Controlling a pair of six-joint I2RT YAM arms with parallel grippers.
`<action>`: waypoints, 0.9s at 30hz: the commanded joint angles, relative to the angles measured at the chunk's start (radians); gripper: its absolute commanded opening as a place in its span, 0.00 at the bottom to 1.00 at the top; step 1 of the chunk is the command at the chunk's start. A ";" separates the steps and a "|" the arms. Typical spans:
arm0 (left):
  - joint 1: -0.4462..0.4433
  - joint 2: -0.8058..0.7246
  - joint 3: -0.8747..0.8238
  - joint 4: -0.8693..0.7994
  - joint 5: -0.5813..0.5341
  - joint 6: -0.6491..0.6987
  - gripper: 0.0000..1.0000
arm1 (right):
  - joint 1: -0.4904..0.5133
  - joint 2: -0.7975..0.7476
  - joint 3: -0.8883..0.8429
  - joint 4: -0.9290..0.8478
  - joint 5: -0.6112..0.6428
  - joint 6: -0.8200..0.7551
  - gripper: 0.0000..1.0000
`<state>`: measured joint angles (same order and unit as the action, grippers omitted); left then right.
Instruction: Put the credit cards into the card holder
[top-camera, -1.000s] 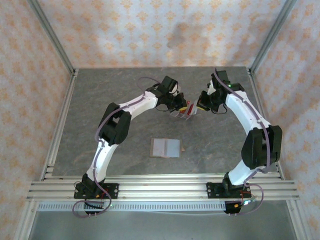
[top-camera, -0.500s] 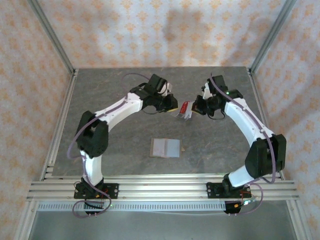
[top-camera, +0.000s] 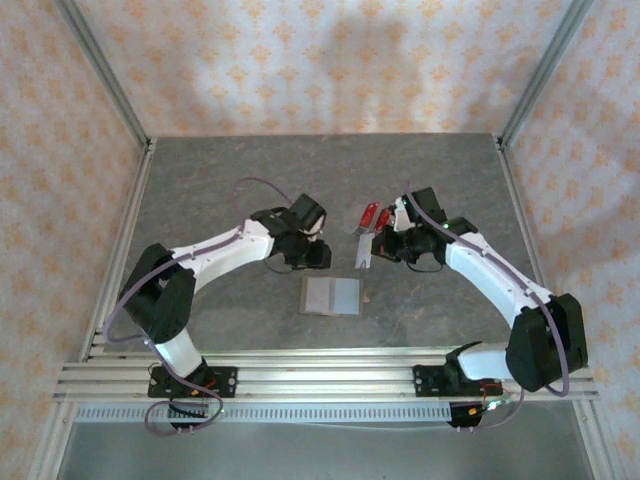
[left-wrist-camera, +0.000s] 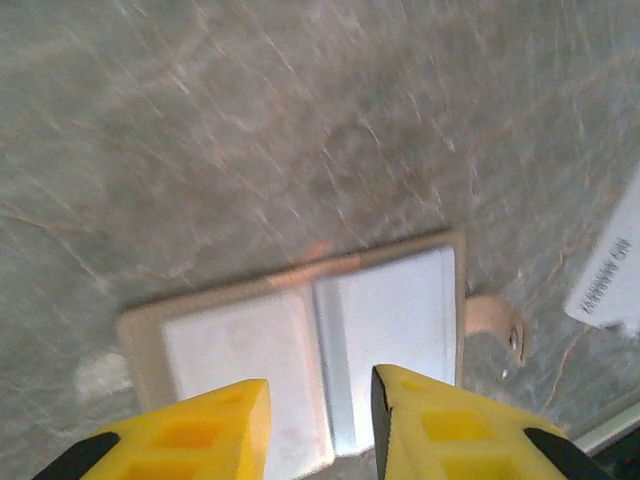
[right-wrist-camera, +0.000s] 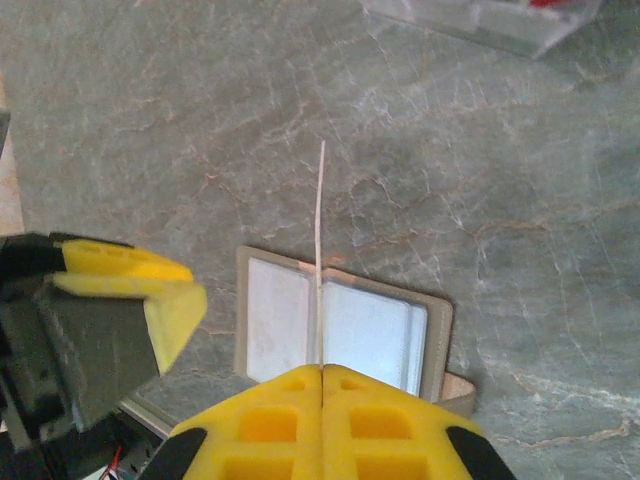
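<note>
Pale thin rectangular credit card (right-wrist-camera: 320, 250) pinched edge-on in shut right gripper (right-wrist-camera: 322, 372), long axis twelve-to-six over fold of open olive-brown, grey-lined card holder (right-wrist-camera: 375, 330) (left gripper (left-wrist-camera: 320, 385) part-open, empty, at nine o'clock).

Grey marble tabletop (top-camera: 200, 180), floral wallpaper walls (top-camera: 300, 60), alu frame (top-camera: 102, 70).

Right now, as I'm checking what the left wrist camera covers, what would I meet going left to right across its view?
Open olive-brown wallet with a pale grey inside → small tan strap tab with a snap stud → pale printed card, at the right edge.
</note>
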<state>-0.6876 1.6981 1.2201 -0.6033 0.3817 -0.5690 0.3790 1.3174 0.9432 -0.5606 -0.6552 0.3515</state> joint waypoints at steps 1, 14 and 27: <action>-0.083 0.028 0.022 -0.054 -0.134 0.055 0.33 | 0.004 -0.035 -0.039 0.060 -0.001 0.014 0.00; -0.250 0.201 0.153 -0.084 -0.298 0.008 0.35 | -0.007 -0.037 -0.060 0.011 0.056 -0.011 0.00; -0.320 0.317 0.179 -0.129 -0.451 -0.019 0.32 | -0.058 -0.051 -0.045 -0.015 0.034 -0.020 0.00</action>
<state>-0.9958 1.9926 1.3838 -0.6701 0.0074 -0.5709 0.3298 1.2930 0.8917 -0.5526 -0.6250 0.3462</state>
